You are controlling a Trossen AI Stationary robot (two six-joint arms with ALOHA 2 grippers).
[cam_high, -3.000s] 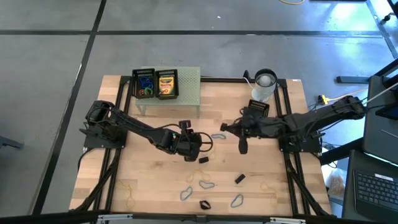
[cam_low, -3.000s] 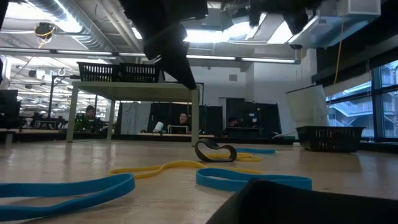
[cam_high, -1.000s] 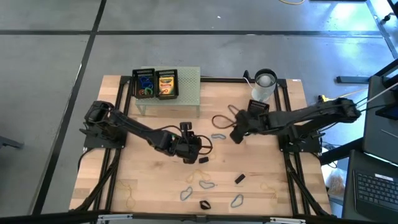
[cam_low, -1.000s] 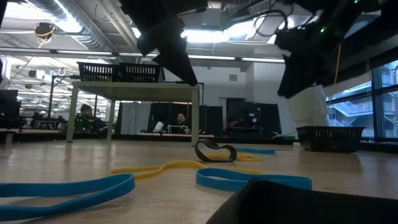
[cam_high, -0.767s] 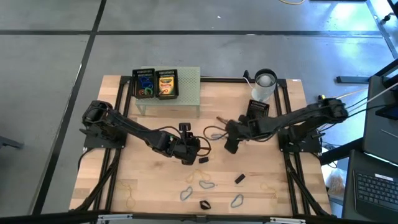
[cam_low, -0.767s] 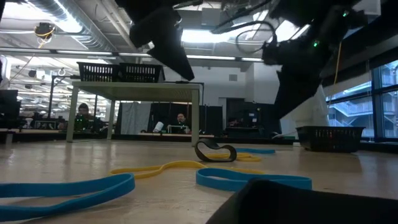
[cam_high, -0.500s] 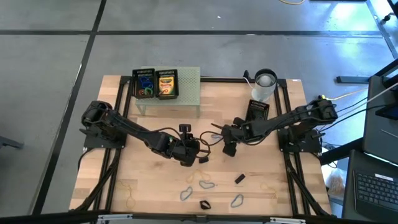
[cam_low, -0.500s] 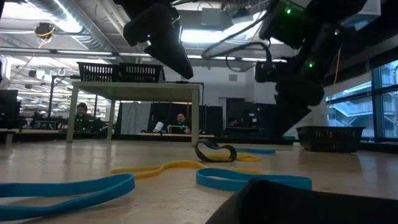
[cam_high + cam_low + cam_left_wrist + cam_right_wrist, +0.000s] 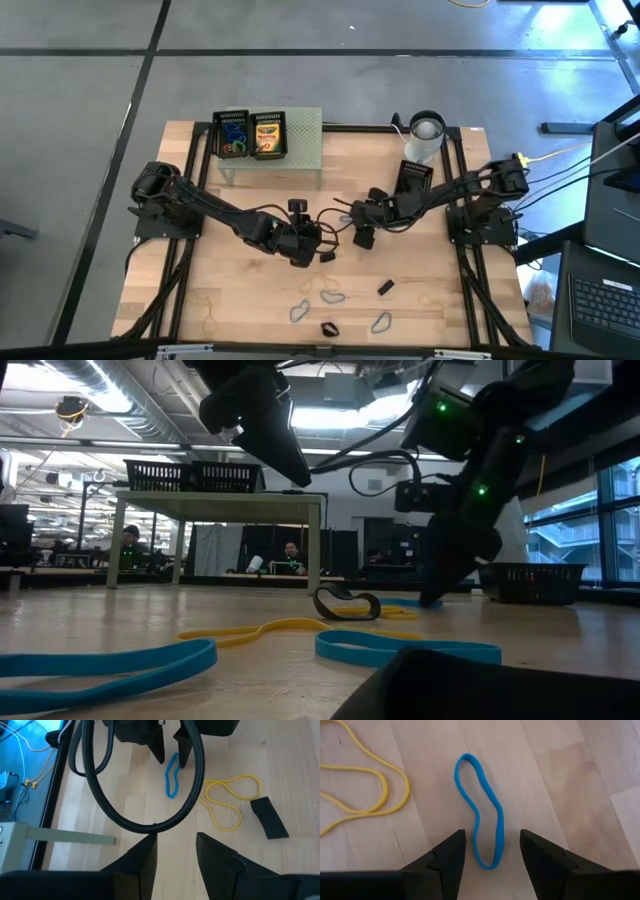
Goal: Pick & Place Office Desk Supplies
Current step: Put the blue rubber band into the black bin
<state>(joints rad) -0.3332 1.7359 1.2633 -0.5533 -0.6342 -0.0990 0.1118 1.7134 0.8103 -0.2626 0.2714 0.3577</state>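
We see the right gripper [image 9: 490, 857] low over the middle of the table [image 9: 440, 320], its jaws standing apart on either side of a blue loop [image 9: 479, 810] that lies flat on the wood — nothing is gripped. A yellow rubber band [image 9: 357, 795] lies just beside the loop. The left gripper [image 9: 175, 852] hangs near, fingers parted and empty, facing the same blue loop with a black clip [image 9: 269, 817] close by. On the pale green stand [image 9: 300, 140] at the table's far side sit two black baskets — one with a crayon box [image 9: 267, 134], one with coloured loops [image 9: 234, 138]. More blue loops [image 9: 331, 296] lie near the front edge.
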